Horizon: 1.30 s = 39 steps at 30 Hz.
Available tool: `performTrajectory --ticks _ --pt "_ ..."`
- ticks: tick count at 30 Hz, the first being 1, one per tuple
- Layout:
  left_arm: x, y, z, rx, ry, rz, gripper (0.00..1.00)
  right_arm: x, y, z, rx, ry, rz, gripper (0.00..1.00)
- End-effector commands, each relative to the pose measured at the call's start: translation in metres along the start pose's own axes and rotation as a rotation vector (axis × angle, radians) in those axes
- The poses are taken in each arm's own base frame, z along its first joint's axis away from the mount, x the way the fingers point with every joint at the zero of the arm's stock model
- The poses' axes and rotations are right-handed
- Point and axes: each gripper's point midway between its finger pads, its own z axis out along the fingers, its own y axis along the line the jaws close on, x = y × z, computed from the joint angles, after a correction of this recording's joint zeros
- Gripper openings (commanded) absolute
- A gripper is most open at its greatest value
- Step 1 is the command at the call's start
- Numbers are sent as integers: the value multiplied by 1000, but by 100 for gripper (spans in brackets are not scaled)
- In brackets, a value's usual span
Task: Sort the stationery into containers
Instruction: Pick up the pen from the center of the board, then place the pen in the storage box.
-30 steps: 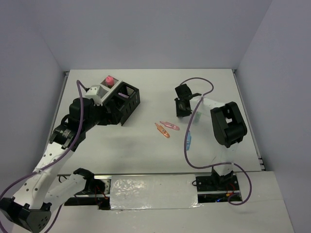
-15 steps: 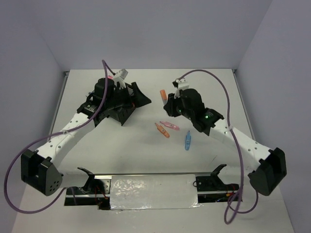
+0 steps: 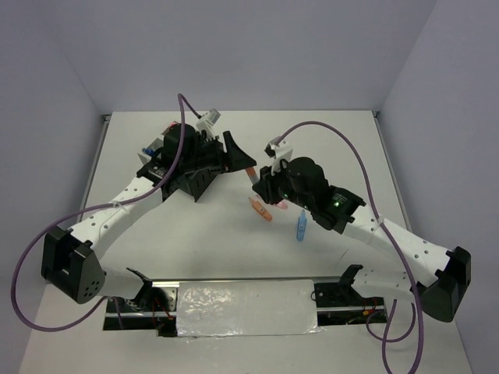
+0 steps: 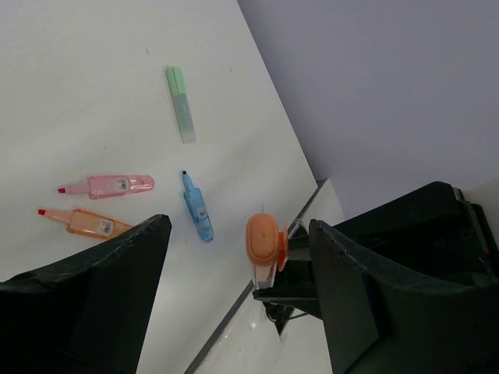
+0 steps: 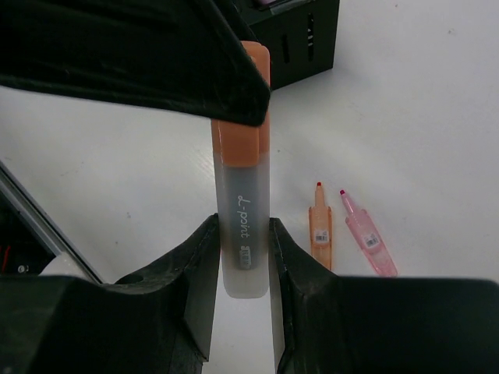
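My right gripper (image 5: pixel 242 226) is shut on an orange-capped highlighter (image 5: pixel 242 210) with a frosted grey body, and holds it above the table, cap outward. My left gripper (image 4: pixel 240 227) is open. Its jaws stand wide on either side of the orange cap (image 4: pixel 263 238), which lies close to the right-hand finger (image 4: pixel 366 273). In the top view the two grippers meet at the highlighter (image 3: pixel 249 172), right of the black mesh bins (image 3: pixel 196 184). An orange pen (image 3: pixel 262 209), a pink pen (image 3: pixel 274 203) and a blue pen (image 3: pixel 300 227) lie on the table.
A green highlighter (image 4: pixel 181 114) lies farther out on the table and is hidden under my right arm in the top view. A black bin (image 5: pixel 302 40) shows beyond the held highlighter. The left arm covers most of the bin cluster. Walls stand at the back and sides.
The left gripper has swung right from the bins to the orange cap. The right gripper has carried the orange highlighter left and nearer, to meet it.
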Motion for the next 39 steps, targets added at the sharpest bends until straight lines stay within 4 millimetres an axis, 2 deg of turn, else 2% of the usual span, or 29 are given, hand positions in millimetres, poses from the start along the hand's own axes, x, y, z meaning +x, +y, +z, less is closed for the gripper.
performTrajectory --ticks 1,4,5,7,8,9,10,13,14,15,16,17,18,19,20,21,22,26,27,28,32,37,38,39 --pt "-6 -26 4 84 3 37 83 -17 6 -1 -11 -26 -37 17" --pt "-7 -27 7 71 10 49 57 -16 11 1 -34 -23 -50 17" --pt "-8 -26 7 67 8 55 40 -16 10 1 -32 -22 -53 17" --pt "-8 -24 8 53 20 60 23 -17 7 2 -15 -30 -52 18" --pt "-7 -23 10 49 25 61 11 -17 6 2 -9 -31 -53 18" --pt "-9 -23 10 42 21 67 6 -16 4 1 -1 -34 -57 20" --pt "-9 -19 11 23 29 69 0 -18 -2 0 32 -44 -56 37" --pt "-21 0 11 -102 4 106 0 -17 -30 -7 132 -62 5 99" --pt "-27 8 10 -156 -16 119 0 -20 -37 -13 138 -79 55 100" --pt "-53 18 4 -248 -99 139 0 -15 -59 -17 185 -79 97 100" --pt "-61 32 5 -313 -115 151 0 -11 -68 -20 202 -78 128 100" --pt "-67 47 0 -387 -124 142 0 -13 -74 -28 210 -101 165 100" --pt "-89 58 -3 -443 -171 138 0 -3 -77 -29 209 -85 178 100" --pt "-101 67 -7 -492 -204 143 0 -1 -85 -33 230 -87 186 100" --pt "-114 83 -15 -564 -239 137 1 2 -87 -36 236 -84 177 100" --pt "-134 83 -20 -596 -290 148 3 7 -88 -38 244 -68 174 100" --pt "-145 102 -23 -683 -321 160 5 9 -88 -39 245 -58 172 100" --pt "-180 144 -30 -808 -375 153 12 19 -91 -43 257 -42 154 100" --pt "-187 145 -29 -801 -381 154 15 20 -93 -45 263 -43 150 100" --pt "-187 157 -24 -812 -359 152 17 23 -95 -46 272 -36 148 100" --pt "-195 185 -25 -878 -360 159 23 25 -100 -51 287 -45 149 100" --pt "-179 222 -16 -941 -317 140 29 20 -102 -49 282 -61 158 100" --pt "-177 225 -15 -941 -311 135 31 21 -103 -49 284 -55 159 100" --pt "-169 231 -13 -944 -296 119 40 21 -104 -48 289 -54 160 100"
